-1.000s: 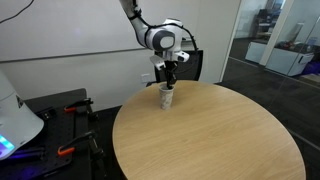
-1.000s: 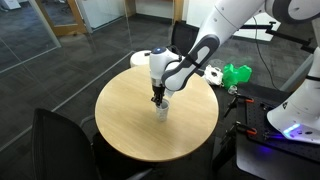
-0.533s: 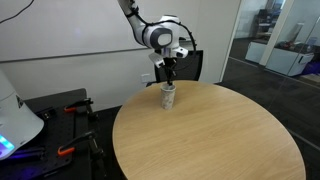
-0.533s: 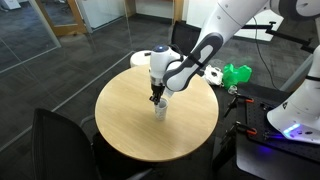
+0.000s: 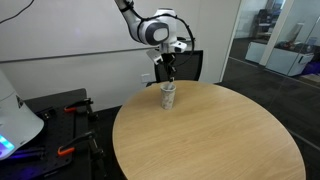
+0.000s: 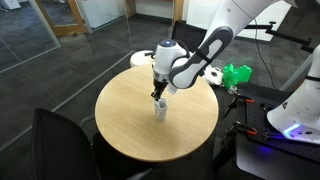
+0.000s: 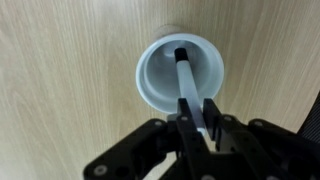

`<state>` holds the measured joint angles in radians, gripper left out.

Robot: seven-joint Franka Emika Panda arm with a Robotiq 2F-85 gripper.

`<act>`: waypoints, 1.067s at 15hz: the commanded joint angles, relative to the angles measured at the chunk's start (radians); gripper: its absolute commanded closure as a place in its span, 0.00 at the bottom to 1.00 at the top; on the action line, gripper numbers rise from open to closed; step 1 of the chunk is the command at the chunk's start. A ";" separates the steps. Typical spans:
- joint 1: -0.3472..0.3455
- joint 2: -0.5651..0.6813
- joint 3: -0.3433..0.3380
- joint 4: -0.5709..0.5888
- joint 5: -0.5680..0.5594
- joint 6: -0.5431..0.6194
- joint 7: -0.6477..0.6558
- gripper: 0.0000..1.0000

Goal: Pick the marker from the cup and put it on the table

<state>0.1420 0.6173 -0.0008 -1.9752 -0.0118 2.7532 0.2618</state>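
The small whitish cup [image 5: 168,97] stands upright near the far edge of the round tan table [image 5: 210,140]; it also shows in the other exterior view [image 6: 160,108]. In the wrist view I look straight down into the cup [image 7: 150,75]. The white marker [image 7: 185,78], black end down, hangs inside the cup's mouth. My gripper [image 7: 196,122] is shut on the marker's upper barrel, directly above the cup [image 5: 170,76] [image 6: 157,93]. The marker's lower end is still within the cup.
A black cart with orange-handled tools [image 5: 60,125] stands beside the table. A dark chair [image 5: 190,65] sits behind the cup, another chair [image 6: 60,140] at the near side. A green object [image 6: 237,74] lies on the floor.
My gripper has risen straight up above the cup with the marker held in it. The cup has not moved.
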 commanded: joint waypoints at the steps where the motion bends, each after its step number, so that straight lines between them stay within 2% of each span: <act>1: 0.033 -0.107 -0.035 -0.102 0.002 0.039 0.029 0.95; 9: 0.062 -0.260 -0.079 -0.189 -0.022 0.063 0.083 0.95; 14: 0.092 -0.357 -0.119 -0.248 -0.063 0.093 0.193 0.95; 16: 0.104 -0.389 -0.146 -0.253 -0.094 0.055 0.262 0.95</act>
<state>0.2121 0.3081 -0.0985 -2.1722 -0.0558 2.8210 0.4192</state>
